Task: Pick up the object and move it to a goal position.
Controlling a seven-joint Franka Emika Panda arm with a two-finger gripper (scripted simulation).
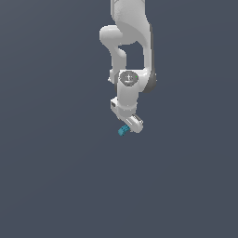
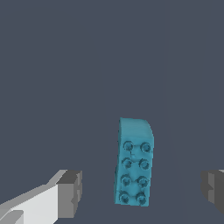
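Item 1: gripper (image 2: pixel 140 192), your arm's end, jaws spread wide, nothing clamped. Item 2: teal studded block (image 2: pixel 134 162), lies btwn the fingers (image 2: pixel 70 192), touching neither; in ext. view it shows at gripper's (image 1: pixel 131 123) tip, left side.

A flat slate-grey backdrop (image 1: pixel 46 186) fills every corner of both views (no seam, wall or furniture edge shows), evenly lit, without distinct shadows.

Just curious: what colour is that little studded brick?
Teal-blue; the studded brick shows best in the wrist view.
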